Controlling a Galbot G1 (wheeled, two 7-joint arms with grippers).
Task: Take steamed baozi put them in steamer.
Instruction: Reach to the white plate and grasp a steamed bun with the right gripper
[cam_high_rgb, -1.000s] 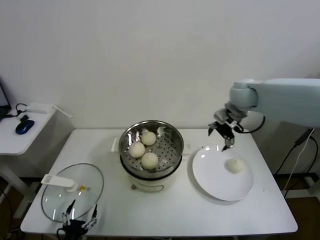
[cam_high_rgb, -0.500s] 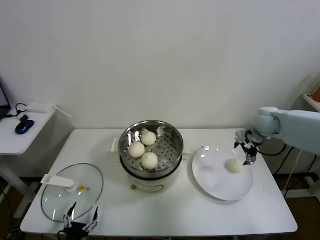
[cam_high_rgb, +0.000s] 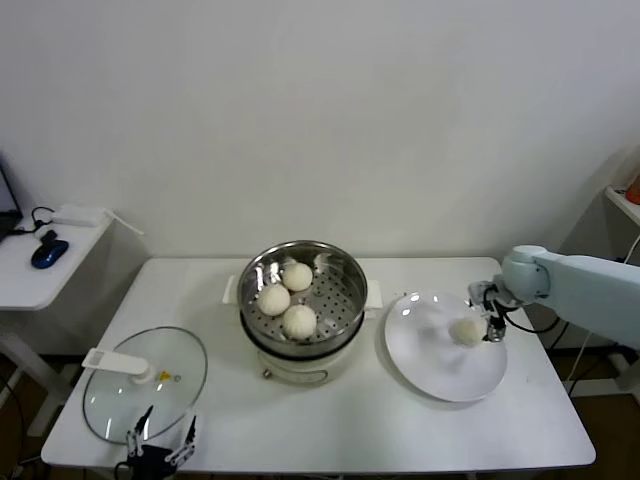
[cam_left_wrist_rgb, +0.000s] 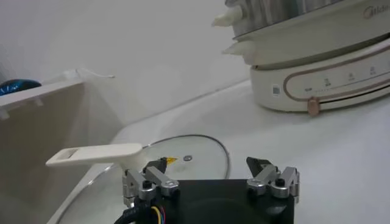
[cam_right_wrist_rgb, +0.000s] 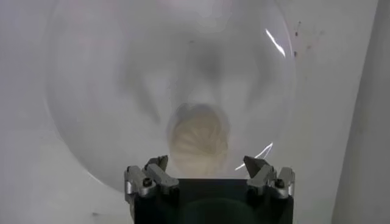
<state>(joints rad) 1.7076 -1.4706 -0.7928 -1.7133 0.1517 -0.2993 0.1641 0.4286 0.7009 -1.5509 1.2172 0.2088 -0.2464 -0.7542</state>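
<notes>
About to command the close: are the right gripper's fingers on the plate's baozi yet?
Apart. The right wrist view shows the right gripper open, its fingers either side of the baozi with white plate between.

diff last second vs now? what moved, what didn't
The right gripper swung from behind the plate, out past its right edge, and dropped low beside the last baozi on the plate; its open fingers now flank that bun, not yet closed. Unchanged: that bun's position, three baozi in the steamer, the glass lid, and the left gripper parked open at the table's near edge.
</notes>
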